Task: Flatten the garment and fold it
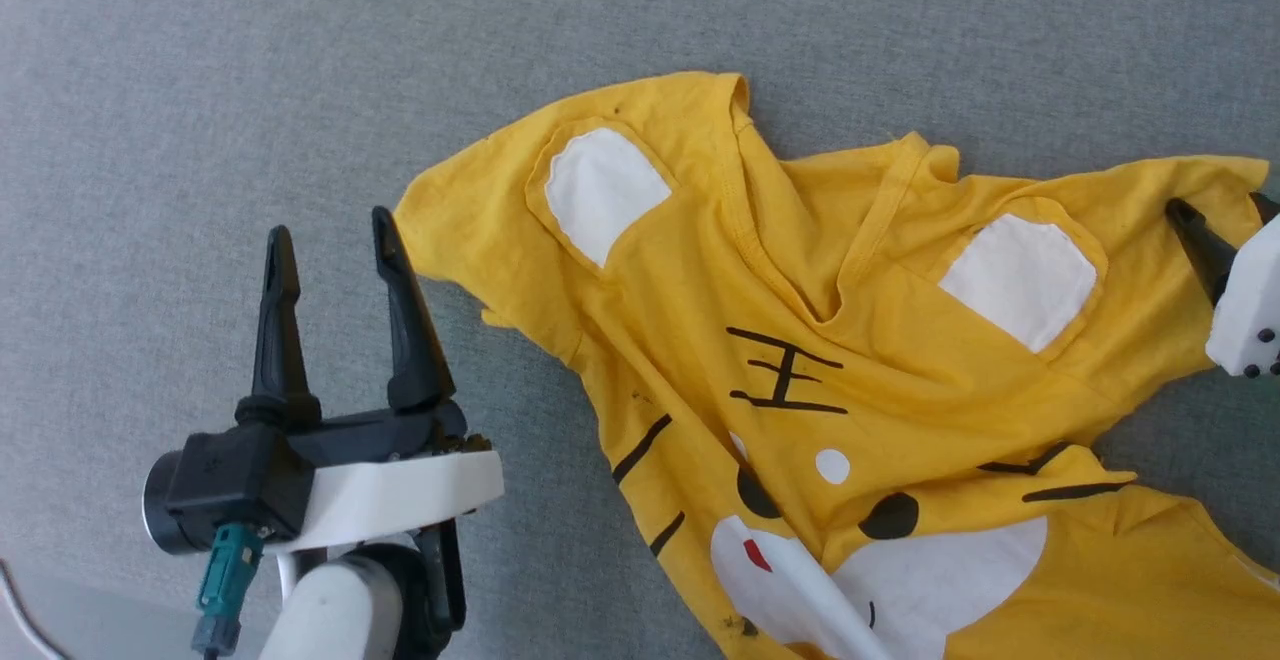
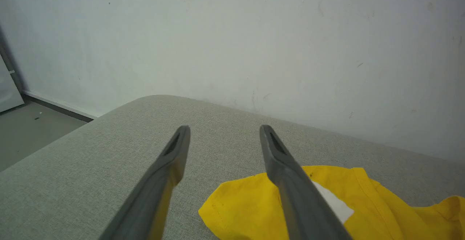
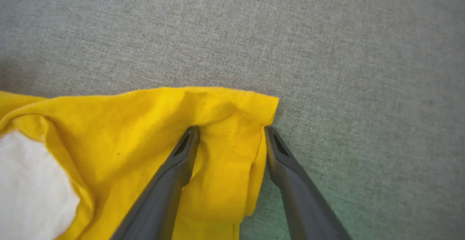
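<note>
Yellow cloth: the garment (image 1: 900, 360) lies rumpled, face print up, on the grey upholstered surface (image 1: 200, 90), spreading from the centre toward 4 o'clock in the head view. The left pincer (image 1: 331, 222) at 8 o'clock is spread wide and holds nothing, just beside one sleeve. The right pincer (image 1: 1220, 202) at 3 o'clock is also parted — its fingers straddle the other sleeve's hem, unclamped.

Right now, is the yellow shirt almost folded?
Not yet. The garment lies spread face-up on the grey surface but wrinkled and twisted; nothing folded. The right gripper is open over one sleeve edge, the left gripper open beside the other. Flattening and folding remain.
</note>
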`<state>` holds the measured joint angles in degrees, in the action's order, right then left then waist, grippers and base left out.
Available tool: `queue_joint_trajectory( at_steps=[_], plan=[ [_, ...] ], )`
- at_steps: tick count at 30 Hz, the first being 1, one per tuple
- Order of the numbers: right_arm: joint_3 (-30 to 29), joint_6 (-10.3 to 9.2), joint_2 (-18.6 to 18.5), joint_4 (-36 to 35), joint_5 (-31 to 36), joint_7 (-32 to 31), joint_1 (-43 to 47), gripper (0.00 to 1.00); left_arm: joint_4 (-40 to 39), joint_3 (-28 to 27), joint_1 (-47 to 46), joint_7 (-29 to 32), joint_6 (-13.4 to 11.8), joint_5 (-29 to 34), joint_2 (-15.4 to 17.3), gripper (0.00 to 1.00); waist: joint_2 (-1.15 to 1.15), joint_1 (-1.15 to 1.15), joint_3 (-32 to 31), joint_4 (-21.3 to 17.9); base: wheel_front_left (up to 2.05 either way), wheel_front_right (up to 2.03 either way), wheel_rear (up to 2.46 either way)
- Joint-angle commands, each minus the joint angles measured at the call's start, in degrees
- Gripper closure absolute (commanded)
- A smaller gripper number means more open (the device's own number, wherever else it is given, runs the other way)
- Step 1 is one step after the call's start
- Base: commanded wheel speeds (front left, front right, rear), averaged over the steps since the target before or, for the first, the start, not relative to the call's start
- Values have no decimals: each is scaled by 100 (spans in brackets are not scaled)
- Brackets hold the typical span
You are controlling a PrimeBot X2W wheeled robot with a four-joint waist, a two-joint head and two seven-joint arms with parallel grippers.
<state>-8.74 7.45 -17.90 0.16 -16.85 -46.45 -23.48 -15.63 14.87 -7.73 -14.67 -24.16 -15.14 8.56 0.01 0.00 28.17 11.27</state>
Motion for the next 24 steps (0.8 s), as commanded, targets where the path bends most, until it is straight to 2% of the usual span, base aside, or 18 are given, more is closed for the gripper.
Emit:
queue_joint_trajectory(
  at_steps=[1, 2, 10, 14, 24],
  plan=[
    [120, 3, 96, 197, -69, -143, 81, 80, 42, -22, -95, -31, 62, -8, -40, 0, -1, 0, 8, 0, 0, 0, 0],
    [95, 3, 96, 212, -65, -117, 45, 100, 58, -27, -102, -31, 80, -9, -48, 0, -1, 0, 11, -5, 0, 0, 0],
    [-217, 3, 333, 319, -64, 729, -181, 100, 165, -114, -116, -32, 176, 7, -115, 0, -1, 0, -83, -163, 0, 0, 0],
    [-451, 3, 294, 302, -68, 1242, -208, 100, 192, -181, -86, -32, 200, 21, -115, 0, -1, 0, -160, -298, 0, 0, 0],
    [-1901, 3, 29, 34, 396, 2084, 174, 100, 329, -262, 88, 218, 218, -53, 48, 0, -1, 0, -261, -504, 0, 0, 0]
  ],
)
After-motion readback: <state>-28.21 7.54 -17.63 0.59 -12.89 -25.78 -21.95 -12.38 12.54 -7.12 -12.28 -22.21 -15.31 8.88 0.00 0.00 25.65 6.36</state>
